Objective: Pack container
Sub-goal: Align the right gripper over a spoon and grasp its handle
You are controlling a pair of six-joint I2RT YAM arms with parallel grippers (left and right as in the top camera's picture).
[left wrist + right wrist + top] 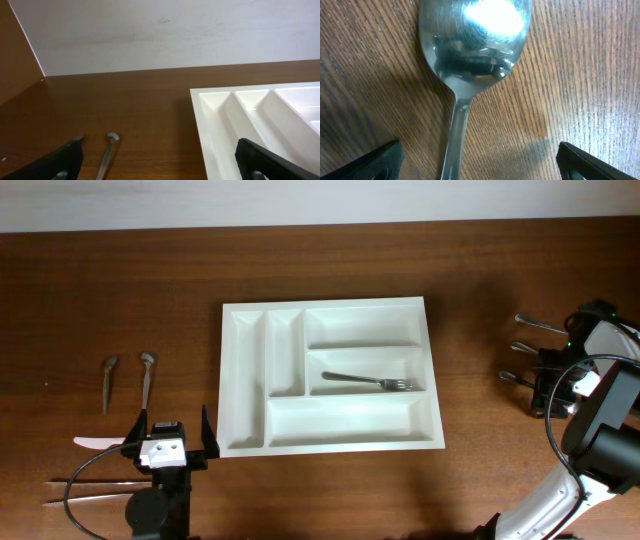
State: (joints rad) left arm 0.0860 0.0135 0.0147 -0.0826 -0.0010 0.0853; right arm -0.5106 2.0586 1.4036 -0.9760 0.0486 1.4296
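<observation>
The right fingers [375, 162] hang released either side of a spoon [470, 55] on the desk [580, 75]; the left fingers [60, 162] are released too. Drop straight down, straddle the thin neck below the bowl, and clench squarely so it cannot roll. The tray [245, 380] sits mid-desk. Counted: one tray, one fork [370, 381] in its middle crosswise compartment, two small spoons [147, 378] left of it, three handles [525, 348] beside the right arm.

In the white plastic tray [330, 305], middle crosswise compartment, lies a metal fork [370, 380]; 2 metal spoons [148, 362] lie left of it.
</observation>
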